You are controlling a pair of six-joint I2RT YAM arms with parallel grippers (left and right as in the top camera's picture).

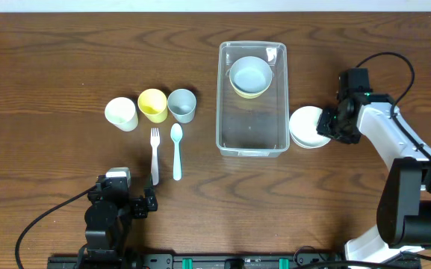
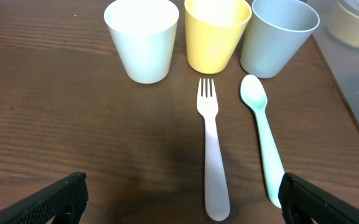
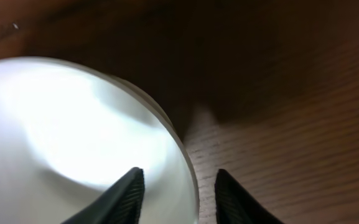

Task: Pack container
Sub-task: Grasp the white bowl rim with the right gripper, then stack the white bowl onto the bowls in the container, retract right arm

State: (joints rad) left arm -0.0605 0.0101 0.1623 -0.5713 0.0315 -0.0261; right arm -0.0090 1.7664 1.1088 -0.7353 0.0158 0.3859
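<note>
Container: a clear rectangular bin (image 1: pixel 251 128) at the middle of the counter (image 1: pixel 51 67), its long side running away from the arms.
Container and right gripper: the right gripper (image 1: pixel 327 124) is just beside the container's right wall, outside it, toward the near end, and not touching it.
Right gripper: partly open, with one finger inside and one outside the rim of a white bowl (image 1: pixel 305 127); no clamp on the rim shows.
Container and left gripper: well apart; the left gripper (image 2: pixel 182 198) is at the near left.
Left gripper: spread wide, holding nothing.
Bowls: two at the container's far end, a grey-blue bowl (image 1: pixel 251 73) nested in a yellow bowl (image 1: pixel 249 93). The white one outside may be one bowl or a stack; I cannot tell.
Cups: three in a row left of the container: white cup (image 1: pixel 122 113), yellow cup (image 1: pixel 153 105), grey-blue cup (image 1: pixel 181 105).
Cutlery: one fork (image 1: pixel 154 155) and one spoon (image 1: pixel 176 152), side by side below the cups.
</note>
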